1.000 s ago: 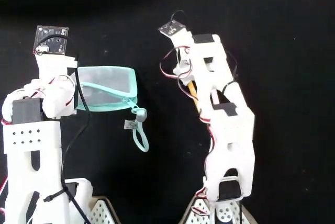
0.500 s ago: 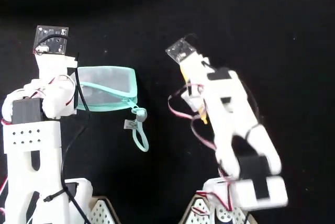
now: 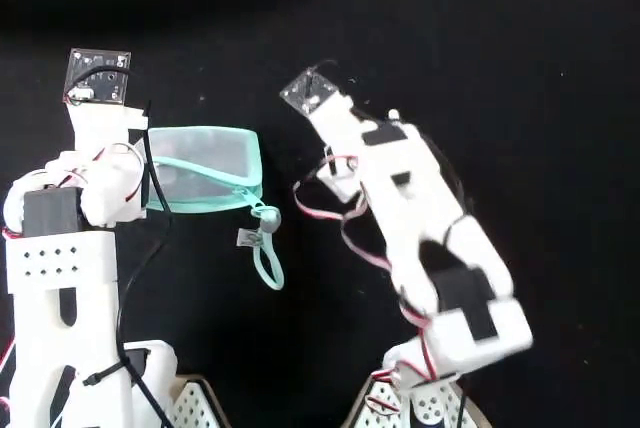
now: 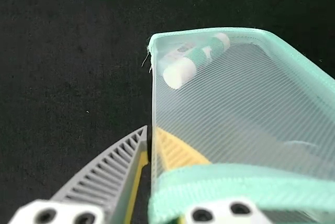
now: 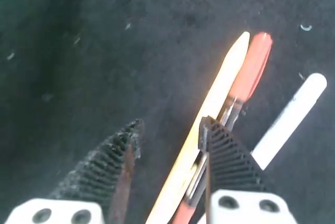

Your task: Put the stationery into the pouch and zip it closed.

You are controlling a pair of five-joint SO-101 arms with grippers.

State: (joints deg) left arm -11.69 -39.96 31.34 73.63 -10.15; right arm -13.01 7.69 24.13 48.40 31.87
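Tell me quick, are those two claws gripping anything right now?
Left gripper: closed on the edge of the pouch.
Right gripper: open, holding nothing, over the pens on the table.

The pouch [image 4: 235, 119] is translucent ribbed mesh edged in mint woven cloth, the table cover [image 5: 131, 51] matt black cloth flecked with lint, the cream pen [image 5: 220, 88], red pen [image 5: 252, 69] and white marker [image 5: 290, 119] smooth, faintly glossy plastic, and the right gripper [image 5: 171, 124] has fingers [image 5: 225, 156] of ribbed matt black plastic.

The yellow pen [image 5: 209, 106], red pen [image 5: 254, 67] and white pen [image 5: 290, 116] each have one end outside the right wrist view. In the high view the right arm [image 3: 400, 198] mostly covers them, its lower part blurred; the left arm [image 3: 95, 168] hides one end of the pouch [image 3: 205, 163].
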